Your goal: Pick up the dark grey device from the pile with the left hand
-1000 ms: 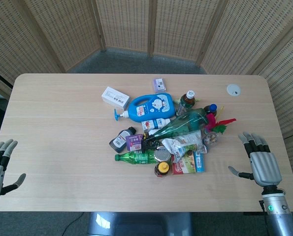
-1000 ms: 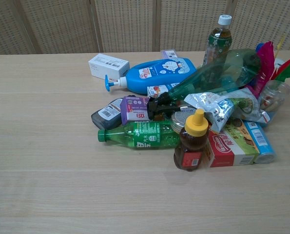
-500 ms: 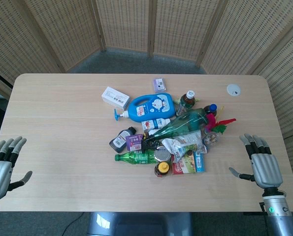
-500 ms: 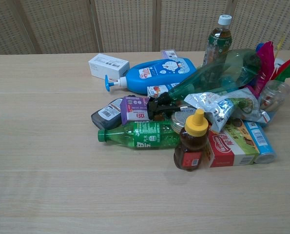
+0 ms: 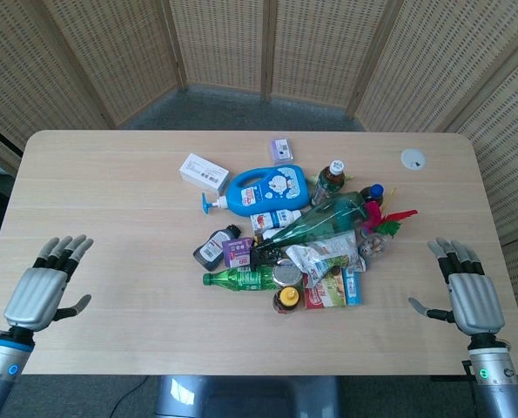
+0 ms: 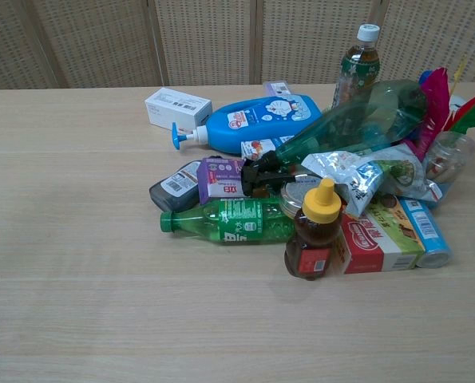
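The dark grey device [image 5: 212,247] with a white barcode label lies at the left edge of the pile, touching a purple box [image 5: 238,252] and a green bottle [image 5: 241,279]. The chest view shows the dark grey device [image 6: 173,187] low on the table, partly behind the purple box [image 6: 220,179]. My left hand [image 5: 44,286] hovers open over the table's front left, far left of the device, fingers spread. At the front right my right hand [image 5: 470,292] is open as well. Neither hand appears in the chest view.
The pile also holds a blue pump bottle [image 5: 263,189], a teal bottle [image 5: 321,219], a honey bottle [image 6: 314,230], a red box [image 6: 371,244], snack packets and feathers. A white box [image 5: 204,172] lies behind the pile, and a white disc [image 5: 413,158] at the far right.
My left hand has come in from the table's left edge, moving right and forward over the table. The right hand drifted slightly nearer. The pile is unchanged.
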You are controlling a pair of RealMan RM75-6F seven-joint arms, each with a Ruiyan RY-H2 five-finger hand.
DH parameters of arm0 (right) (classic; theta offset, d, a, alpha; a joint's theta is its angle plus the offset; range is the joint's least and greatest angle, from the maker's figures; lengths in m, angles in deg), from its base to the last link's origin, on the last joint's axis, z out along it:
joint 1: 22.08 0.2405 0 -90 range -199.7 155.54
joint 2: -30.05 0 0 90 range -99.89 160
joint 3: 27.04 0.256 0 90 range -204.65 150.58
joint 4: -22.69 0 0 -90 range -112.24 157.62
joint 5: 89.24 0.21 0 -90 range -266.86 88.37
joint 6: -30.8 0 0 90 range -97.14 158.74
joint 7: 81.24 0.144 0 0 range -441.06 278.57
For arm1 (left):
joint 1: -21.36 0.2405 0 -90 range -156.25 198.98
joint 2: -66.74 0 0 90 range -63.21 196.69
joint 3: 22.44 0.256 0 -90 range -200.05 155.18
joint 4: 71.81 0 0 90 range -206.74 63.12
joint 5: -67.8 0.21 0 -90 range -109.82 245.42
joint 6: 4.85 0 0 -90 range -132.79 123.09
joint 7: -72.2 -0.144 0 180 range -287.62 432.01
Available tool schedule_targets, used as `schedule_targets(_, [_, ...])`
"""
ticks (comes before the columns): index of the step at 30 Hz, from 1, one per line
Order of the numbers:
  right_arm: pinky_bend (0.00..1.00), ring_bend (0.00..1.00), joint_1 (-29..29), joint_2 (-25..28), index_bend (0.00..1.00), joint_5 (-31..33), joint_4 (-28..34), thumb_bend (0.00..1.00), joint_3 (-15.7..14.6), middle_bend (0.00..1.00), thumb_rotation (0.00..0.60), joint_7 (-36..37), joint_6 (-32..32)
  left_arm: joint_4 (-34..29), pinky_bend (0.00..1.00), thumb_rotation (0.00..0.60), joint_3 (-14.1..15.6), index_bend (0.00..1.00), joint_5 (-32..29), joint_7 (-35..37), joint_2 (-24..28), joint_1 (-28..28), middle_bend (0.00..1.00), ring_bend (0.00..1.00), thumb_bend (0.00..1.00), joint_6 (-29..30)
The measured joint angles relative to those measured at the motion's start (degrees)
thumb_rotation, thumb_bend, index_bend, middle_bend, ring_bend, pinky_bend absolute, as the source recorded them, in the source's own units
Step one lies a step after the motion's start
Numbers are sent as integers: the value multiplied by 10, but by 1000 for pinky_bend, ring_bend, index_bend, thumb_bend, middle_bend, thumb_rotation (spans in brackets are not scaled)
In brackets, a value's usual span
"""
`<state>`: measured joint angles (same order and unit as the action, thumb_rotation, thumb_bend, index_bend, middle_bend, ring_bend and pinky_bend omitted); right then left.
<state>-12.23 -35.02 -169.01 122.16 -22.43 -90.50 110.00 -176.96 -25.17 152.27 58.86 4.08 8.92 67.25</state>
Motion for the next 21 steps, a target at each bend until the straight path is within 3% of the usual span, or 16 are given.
schedule_targets(8, [0,0,-16,13,0,8,5,188,0,0,442,0,17,26,0,600,-12,7,-40,-29,-36,-86,0,0,321,-122])
schedule_targets(15, [0,0,-24,22,0,10,10,187,1,0,438,-3,27,57,0,600,-18,0,-60,-50,-91,-141,6,0,320,-182])
schedule_targets(21, [0,0,-27,25,0,13,13,188,3,0,439,-6,28,76,0,600,-20,0,-76,-70,-131,-180,116,0,319,-216])
